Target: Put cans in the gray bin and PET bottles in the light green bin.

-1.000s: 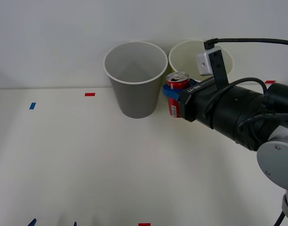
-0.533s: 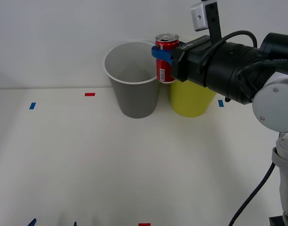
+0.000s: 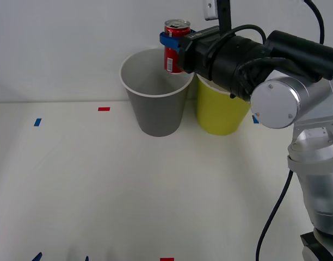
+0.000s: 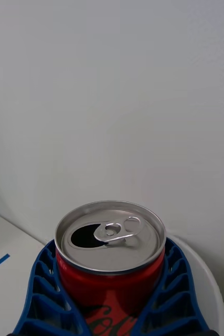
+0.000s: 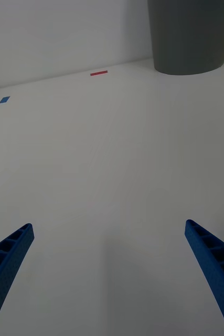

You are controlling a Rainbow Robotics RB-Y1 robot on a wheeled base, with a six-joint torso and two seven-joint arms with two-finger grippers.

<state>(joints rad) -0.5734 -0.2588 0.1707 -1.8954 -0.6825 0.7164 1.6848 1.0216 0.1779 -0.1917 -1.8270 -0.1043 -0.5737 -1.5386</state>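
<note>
A small red can [image 3: 174, 45] with a silver top is held upright in the air above the right rim of the gray bin [image 3: 155, 91]. My right gripper [image 3: 172, 42] is shut on the can, its blue fingers [image 4: 41, 286] wrapped round the can [image 4: 110, 262] in the right wrist view. The light green bin [image 3: 221, 109] stands just right of the gray one, partly behind my right arm. My left gripper [image 5: 109, 273] is open low over the bare table near the front edge, with the gray bin [image 5: 190, 34] far ahead of it.
Both bins stand against the white back wall. Small red tape marks [image 3: 104, 109] and blue tape marks [image 3: 37, 122] lie on the white table. The table's left and front areas are bare.
My right arm has lifted the can from beside the bins and carried it up and to the left, from in front of the light green bin to over the gray bin's rim.
</note>
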